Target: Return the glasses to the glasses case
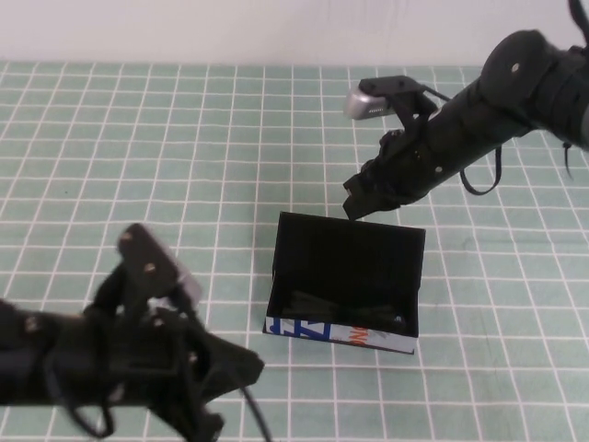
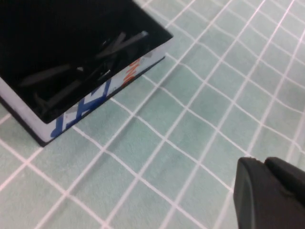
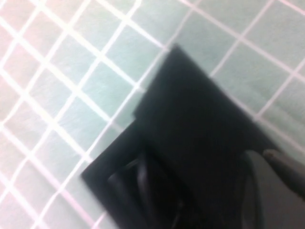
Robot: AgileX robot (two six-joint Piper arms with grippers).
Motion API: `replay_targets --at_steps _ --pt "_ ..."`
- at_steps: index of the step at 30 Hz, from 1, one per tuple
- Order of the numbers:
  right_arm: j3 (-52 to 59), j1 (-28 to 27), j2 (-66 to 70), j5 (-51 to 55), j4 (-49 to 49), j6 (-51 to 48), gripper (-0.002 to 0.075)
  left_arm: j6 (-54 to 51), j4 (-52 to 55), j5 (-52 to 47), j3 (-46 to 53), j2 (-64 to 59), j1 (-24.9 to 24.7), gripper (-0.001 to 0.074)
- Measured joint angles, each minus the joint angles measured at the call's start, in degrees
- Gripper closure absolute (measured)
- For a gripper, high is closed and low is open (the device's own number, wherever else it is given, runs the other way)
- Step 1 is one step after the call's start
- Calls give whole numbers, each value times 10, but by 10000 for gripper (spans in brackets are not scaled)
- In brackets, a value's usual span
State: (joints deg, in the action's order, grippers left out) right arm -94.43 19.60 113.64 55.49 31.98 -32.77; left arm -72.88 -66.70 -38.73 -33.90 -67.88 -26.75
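Left tool [image 1: 207, 410] is seen nearest the camera, raised over the tabletop [image 1: 138, 166], near the white printed front of the glasses case [image 1: 342, 335] and off its left corner. Whether its fingers are apart or together cannot be told; in the left wrist view only a dark tip [image 2: 269, 193] is visible, apart from the case [image 2: 102, 93].

The glasses case is seen sitting open on the green gridded tabletop, between the two tools. Its white front with blue and orange print faces the left tool; the lid [image 1: 354, 241] stands up on the side toward the right tool.

The glasses [image 1: 345, 308] are seen lying inside the case, down in the black interior just behind the printed front wall. In the left wrist view the black arms [image 2: 71, 78] are seen folded and crossed inside the box. Lens detail cannot be made out against the black lining.

Right tool [image 1: 361, 204] is seen farthest back, just at the raised lid's upper edge, near its middle. Its fingers are brought together, with nothing clamped between them. Contact with the lid cannot be confirmed. In the right wrist view the case [image 3: 190, 143] is seen directly below the tool, glasses [image 3: 138, 183] dimly visible inside.
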Motion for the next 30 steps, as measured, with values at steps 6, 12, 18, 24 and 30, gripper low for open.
replay_targets --at_steps 6,12,18,24,30 --pt "-2 -2 19 -57 0 0 737 -166 -180 35 0 -130 0 737" --pt "-5 -9 30 -93 -20 1 737 -272 -296 41 -4 -227 0 737" --pt "-5 -15 54 -59 -28 1 737 -286 -309 41 -36 -281 0 737" --pt "-5 -15 60 -45 -22 1 737 -288 -312 57 -78 -318 0 737" --pt "-5 -16 60 -18 16 -33 739 -288 -313 57 -88 -352 0 737"
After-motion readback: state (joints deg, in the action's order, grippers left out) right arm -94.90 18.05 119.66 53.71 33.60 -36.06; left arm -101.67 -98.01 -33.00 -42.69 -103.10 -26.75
